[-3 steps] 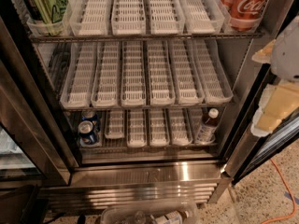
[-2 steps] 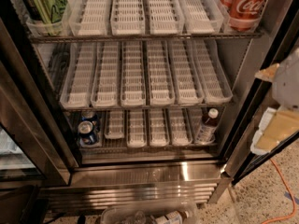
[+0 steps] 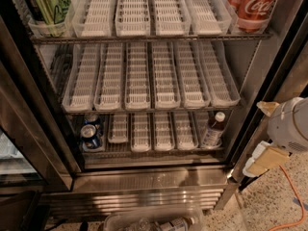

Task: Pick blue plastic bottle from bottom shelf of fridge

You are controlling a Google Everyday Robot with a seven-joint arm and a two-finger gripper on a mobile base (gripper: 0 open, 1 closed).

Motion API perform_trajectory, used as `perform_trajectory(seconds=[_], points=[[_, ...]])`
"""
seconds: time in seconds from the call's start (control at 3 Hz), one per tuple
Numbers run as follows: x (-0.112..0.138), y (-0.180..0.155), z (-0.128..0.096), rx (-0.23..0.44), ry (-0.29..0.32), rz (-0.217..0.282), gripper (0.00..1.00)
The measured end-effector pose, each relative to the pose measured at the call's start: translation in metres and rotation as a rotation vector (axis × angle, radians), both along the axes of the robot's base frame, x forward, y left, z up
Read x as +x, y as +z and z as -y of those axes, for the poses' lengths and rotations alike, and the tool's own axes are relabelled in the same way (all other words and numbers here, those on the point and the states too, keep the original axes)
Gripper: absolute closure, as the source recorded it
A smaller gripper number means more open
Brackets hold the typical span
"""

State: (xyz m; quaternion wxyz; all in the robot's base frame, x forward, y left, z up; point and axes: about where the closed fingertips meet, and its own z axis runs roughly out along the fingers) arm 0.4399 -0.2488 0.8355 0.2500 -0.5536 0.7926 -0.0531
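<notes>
The blue plastic bottle [image 3: 213, 130] stands upright at the right end of the bottom shelf [image 3: 154, 150] of the fridge [image 3: 144, 179]. It has a white cap, a dark neck and a bluish label. My gripper [image 3: 263, 134] is outside the fridge, to the right of the door frame and right of the bottle, at about the bottle's height. Its yellowish fingers [image 3: 265, 159] stand apart, open and empty.
Two blue soda cans [image 3: 90, 133] sit at the left end of the bottom shelf. A green can [image 3: 45, 4] is top left and red cola cans [image 3: 252, 4] top right. A clear bin [image 3: 154, 221] lies on the floor in front. An orange cable [image 3: 294, 196] runs at the right.
My gripper has moved down along the right door frame, from middle-shelf height to bottom-shelf height. The bottle and cans have not moved.
</notes>
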Motion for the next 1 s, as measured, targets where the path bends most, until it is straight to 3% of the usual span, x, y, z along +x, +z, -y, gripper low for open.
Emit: perform_trajectory(seconds=[0.33,1.0], points=[[0.011,0.005,0.000,0.001,-0.010,0.050,0.00],[0.008,-0.010,0.000,0.024,-0.044,0.046,0.00]])
